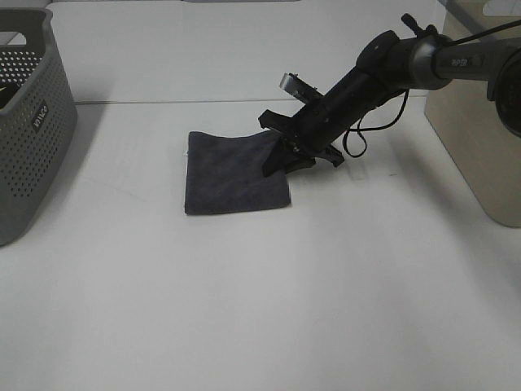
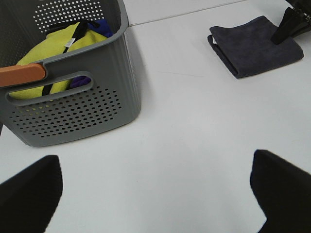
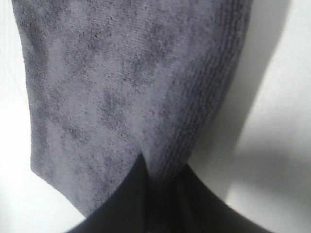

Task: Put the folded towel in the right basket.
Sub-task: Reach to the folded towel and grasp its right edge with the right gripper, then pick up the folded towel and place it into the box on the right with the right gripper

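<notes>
The folded towel lies flat on the white table near the middle, a dark grey, nearly square pad with no strong long axis. The right gripper reaches down to it from the upper right of the overhead view and meets its right-hand edge. From the right wrist camera, the dark fingers close to a point on the towel's ribbed border, so I judge the jaws to be pinched on that edge. None of the cloth looks lifted off the table yet.

The relation that matters is simple. The whole towel spreads leftward from the grip, while the right basket — the beige container at the right margin — stands on the opposite side, back along the arm's own line. The carry would therefore pull the towel rightward, with the free part trailing or hanging below the jaws. It probably needs height to clear the basket wall.

The left gripper hangs wide open and empty, well apart from the towel and close to the grey left basket, which holds a yellow cloth. The right arm is clearly nearer — and it is on the correct side.
</notes>
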`<state>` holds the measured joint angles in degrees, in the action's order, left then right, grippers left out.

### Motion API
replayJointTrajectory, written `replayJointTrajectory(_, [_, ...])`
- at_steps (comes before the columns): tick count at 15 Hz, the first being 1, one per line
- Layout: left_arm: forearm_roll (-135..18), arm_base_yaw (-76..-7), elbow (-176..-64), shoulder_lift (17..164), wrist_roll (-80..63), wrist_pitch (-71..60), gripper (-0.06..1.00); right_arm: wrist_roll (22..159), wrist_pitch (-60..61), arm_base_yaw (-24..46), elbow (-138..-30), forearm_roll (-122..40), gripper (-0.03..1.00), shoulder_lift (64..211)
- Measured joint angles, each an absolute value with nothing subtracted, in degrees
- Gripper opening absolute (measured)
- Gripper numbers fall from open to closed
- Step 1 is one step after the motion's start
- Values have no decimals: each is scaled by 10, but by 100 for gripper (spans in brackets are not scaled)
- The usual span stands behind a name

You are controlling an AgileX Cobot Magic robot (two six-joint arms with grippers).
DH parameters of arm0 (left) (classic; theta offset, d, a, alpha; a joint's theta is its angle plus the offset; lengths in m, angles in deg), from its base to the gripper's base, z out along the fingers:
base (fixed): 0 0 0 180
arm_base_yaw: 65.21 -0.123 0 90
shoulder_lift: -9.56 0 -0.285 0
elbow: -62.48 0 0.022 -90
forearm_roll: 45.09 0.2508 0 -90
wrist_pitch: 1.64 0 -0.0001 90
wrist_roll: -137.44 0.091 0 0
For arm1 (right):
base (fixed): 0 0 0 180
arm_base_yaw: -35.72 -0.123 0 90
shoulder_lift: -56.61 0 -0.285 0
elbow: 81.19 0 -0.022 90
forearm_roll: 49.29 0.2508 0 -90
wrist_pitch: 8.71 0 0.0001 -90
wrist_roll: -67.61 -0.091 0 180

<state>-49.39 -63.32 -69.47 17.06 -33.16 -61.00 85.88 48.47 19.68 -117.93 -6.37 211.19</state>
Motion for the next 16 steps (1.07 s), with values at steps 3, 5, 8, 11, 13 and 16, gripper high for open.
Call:
replayJointTrajectory(3, [-494,-633,-695,171,-332,-610,99,859,484,197,-1180,-67,4,2111])
replayJointTrajectory(5, [-494,-633,-695,171,-332,-610,99,859,486,197,-1181,-78,4,2101])
replayJointTrajectory(8, [-494,-633,-695,171,-332,-610,99,859,487,197,-1181,-130,4,2030])
replayJointTrajectory(11, [-494,-633,-695,171,-332,-610,99,848,490,197,-1181,-190,4,1954])
replayJointTrajectory(13, [-494,-633,-695,171,-332,-610,99,827,496,197,-1181,-248,4,1890])
replayJointTrajectory(16, [-494,-633,-695,171,-332,-610,99,798,498,198,-1181,-339,4,1802])
